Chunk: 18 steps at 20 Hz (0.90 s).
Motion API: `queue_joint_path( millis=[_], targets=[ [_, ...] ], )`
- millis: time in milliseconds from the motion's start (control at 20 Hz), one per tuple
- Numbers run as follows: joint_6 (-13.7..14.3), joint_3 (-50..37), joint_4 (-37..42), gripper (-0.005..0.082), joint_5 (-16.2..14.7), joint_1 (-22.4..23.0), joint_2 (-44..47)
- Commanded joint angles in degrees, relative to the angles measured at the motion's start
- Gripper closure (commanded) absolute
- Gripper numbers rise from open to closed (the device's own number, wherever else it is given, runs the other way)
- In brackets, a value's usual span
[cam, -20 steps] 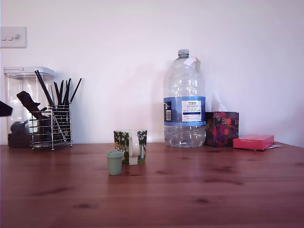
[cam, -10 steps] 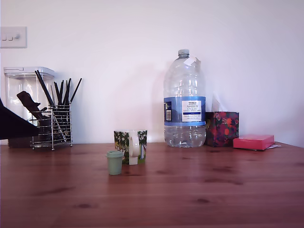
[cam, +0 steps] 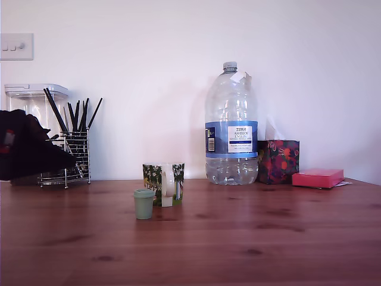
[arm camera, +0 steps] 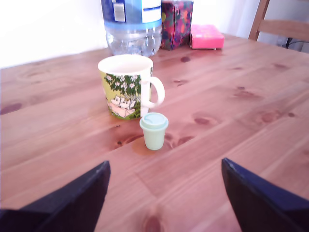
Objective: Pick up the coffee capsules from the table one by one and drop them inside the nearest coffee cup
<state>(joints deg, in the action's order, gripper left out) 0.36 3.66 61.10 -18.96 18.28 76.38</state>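
Gripper [arm camera: 164, 193] jaws wide open, empty, approx. centred on the coffee capsule [arm camera: 154, 130], which stands upright on the table [arm camera: 251, 121] just beside the coffee cup [arm camera: 126, 86] at its 5 o'clock, w/ straddle clearance.

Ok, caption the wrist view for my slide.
Open gripper faces a green capsule standing before the mug.

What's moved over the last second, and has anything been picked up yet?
The arm has pushed in further from the exterior view's left edge, now covering part of the wire utensil holder. The gripper is open and holds nothing. The coffee capsule and coffee cup have not moved; neither has the water bottle.
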Motion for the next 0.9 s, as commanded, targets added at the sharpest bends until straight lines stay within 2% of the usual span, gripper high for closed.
queue_joint_path(
  millis=[0, 200, 550, 700, 850],
  targets=[
    [0.13, 0.83, 2.89, 0.0076, -0.04, 0.11, 3.67],
    [0.15, 6.36, 5.03, 0.0076, -0.48, 0.28, 12.24],
    [0.79, 17.86, 4.9, 0.0076, -4.44, 0.66, 26.45],
    [0.98, 22.58, 2.8, 0.0076, -5.49, 1.42, 31.47],
    [2.99, 27.85, -2.08, 0.0076, -6.21, 2.25, 35.67]
  ],
)
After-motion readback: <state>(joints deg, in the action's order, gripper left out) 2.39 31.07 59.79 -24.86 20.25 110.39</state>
